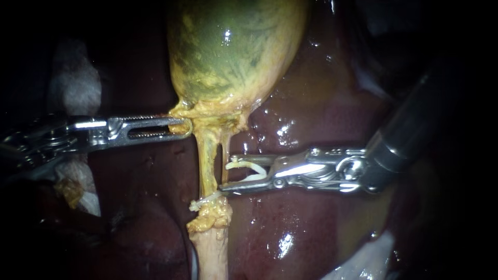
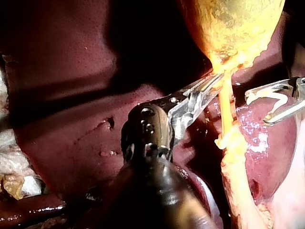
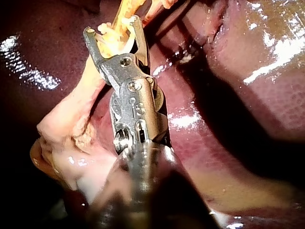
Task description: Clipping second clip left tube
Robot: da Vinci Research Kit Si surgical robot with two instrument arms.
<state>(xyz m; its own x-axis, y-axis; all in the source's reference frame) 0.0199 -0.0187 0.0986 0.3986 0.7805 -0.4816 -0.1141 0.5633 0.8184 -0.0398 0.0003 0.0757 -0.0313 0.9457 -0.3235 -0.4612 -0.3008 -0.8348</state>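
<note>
Nearest of all was my right instrument (image 1: 227, 175), and its jaws stood wide apart, not squeezed. A white clip (image 1: 248, 166) sat between them, bent but not pressed flat. The jaw tips were just beside the left tube (image 1: 207, 161), on the side away from my left instrument, and did not reach around it. A thinner tube (image 1: 226, 148) ran right beside the left tube, across the mouth of the jaws. Lower down the left tube, a small white piece (image 1: 199, 203) lay across it. I think it was a clip already on, but it was too small to be sure. At the top of the left tube, my left instrument (image 1: 182, 127) was clamped tight on the yellow bottom edge of the gallbladder (image 1: 233, 46). Behind the left tube lay the dark red liver (image 1: 311, 103). So the job looked about half done. The second clip had not gone on yet. The jaws needed to slide around the left tube and then squeeze.
</note>
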